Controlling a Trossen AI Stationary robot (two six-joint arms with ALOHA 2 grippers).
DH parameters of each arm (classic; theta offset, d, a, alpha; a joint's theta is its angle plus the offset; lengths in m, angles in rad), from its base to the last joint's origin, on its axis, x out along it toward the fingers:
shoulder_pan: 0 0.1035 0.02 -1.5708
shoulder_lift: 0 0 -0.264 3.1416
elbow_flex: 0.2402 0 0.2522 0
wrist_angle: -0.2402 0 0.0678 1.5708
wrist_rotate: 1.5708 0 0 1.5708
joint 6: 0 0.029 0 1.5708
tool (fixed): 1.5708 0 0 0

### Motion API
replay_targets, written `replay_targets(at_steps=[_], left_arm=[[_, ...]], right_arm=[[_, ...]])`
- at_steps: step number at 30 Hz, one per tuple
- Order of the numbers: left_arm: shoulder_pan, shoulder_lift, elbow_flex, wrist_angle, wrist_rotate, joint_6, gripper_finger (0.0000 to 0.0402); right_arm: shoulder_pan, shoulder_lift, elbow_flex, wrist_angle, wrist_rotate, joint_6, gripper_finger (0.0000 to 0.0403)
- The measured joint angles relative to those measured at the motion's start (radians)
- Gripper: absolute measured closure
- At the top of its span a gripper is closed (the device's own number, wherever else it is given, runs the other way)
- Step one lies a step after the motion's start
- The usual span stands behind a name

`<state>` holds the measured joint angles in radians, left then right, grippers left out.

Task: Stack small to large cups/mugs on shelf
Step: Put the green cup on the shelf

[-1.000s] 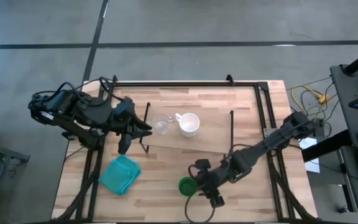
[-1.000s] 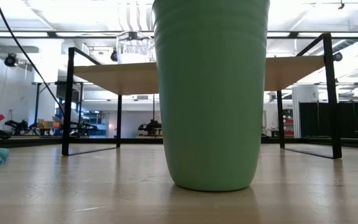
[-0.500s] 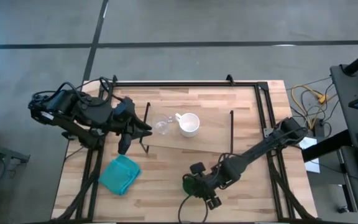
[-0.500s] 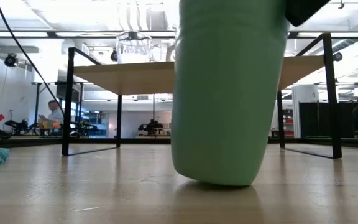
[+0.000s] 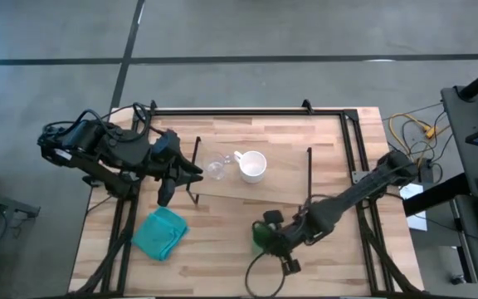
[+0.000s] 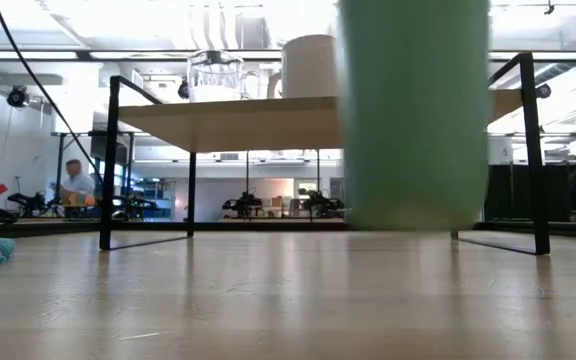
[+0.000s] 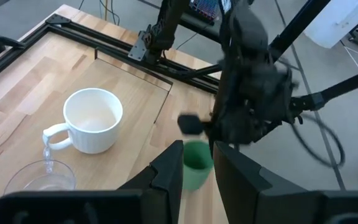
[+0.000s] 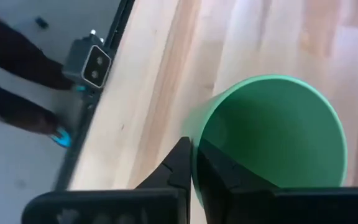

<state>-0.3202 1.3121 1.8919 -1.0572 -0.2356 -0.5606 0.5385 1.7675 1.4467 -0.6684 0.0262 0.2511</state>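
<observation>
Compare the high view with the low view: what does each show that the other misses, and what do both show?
Only the high view shows both arms: the right hand shut on the green cup, and the left hand waiting beside the shelf. Only the low view shows the green cup lifted clear of the tabletop, with a person in the room behind. Both show the glass cup, the white mug and the teal cloth.

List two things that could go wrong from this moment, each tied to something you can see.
1. The right tool grips the green cup only by its rim, clear of the table; it could slip out.
2. The shelf already holds a glass cup and white mug; the arriving cup might knock them.
</observation>
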Motion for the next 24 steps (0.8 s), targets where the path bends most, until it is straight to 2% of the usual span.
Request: replay_targets(at_steps=[5,11,16,21,24], left_arm=[[0.0,0.0,0.0,0.0,0.0,0.0,0.0327],[0.0,0.0,0.0,0.0,0.0,0.001,0.0327],[0.0,0.0,0.0,0.001,0.0,0.001,0.0327],[0.0,0.0,0.0,0.0,0.0,0.001,0.0327],[0.0,0.0,0.0,0.001,0.0,0.001,0.0327]], right_arm=[[0.005,-0.125,0.03,-0.19,0.012,0.127,0.0393],[0.014,-0.214,0.149,-0.449,0.178,0.171,0.0393],[0.012,-0.203,0.298,-0.667,0.285,0.158,0.0394],[-0.011,-0.132,0.424,-0.903,0.29,0.134,0.0394],[-0.031,-0.109,0.445,-0.884,0.293,0.069,0.0394]])
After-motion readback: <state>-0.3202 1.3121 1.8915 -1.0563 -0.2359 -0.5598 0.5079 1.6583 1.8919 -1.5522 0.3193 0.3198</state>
